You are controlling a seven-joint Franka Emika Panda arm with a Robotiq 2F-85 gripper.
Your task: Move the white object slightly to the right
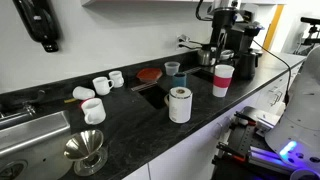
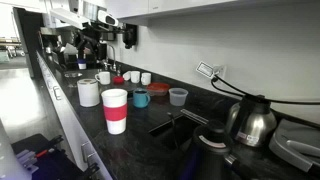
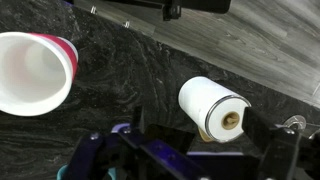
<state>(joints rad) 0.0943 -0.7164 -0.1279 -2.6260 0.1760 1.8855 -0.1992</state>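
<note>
One canister (image 1: 180, 104), white and upright, stands near the front edge of the black counter (image 1: 125, 125), apart from a red-banded cup (image 1: 222, 80). In the wrist view the gripper (image 3: 197, 130) hangs above the canister, jaws spread wide either side of it, gripping nothing.

A black marbled countertop (image 1: 130, 112) runs beneath a plain white wall (image 1: 120, 35). A steel sink (image 1: 20, 135) sits at eight o'clock, with white cabinet fronts (image 1: 190, 148) at five o'clock. In an exterior view, a wall outlet (image 2: 207, 70) shows at two o'clock.
</note>
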